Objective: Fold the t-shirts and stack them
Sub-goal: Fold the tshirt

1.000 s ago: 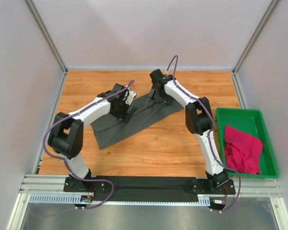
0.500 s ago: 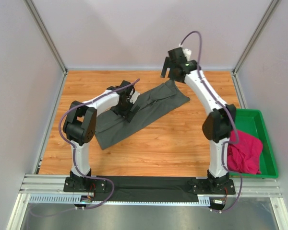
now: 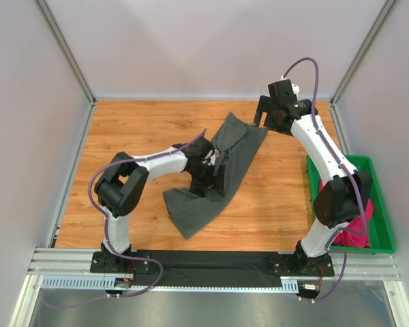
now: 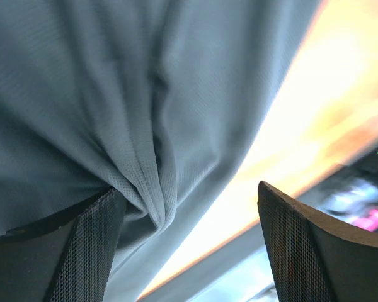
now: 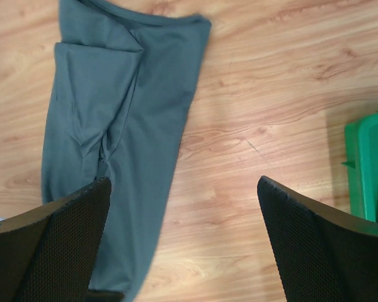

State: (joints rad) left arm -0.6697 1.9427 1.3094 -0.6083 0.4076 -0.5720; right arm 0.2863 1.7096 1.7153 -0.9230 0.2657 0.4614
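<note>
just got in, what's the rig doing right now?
The grey t-shirt lies on the table as a long folded strip, rumpled at the near end. The left gripper is down at its middle, jaws apart, with a fold of cloth bunched between them. The right gripper hangs open above the shirt's far end, holding nothing. The pink t-shirt sits crumpled in the green tray, not yet folded.

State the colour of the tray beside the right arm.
The tray is bright green, clearest in the top external view.
</note>
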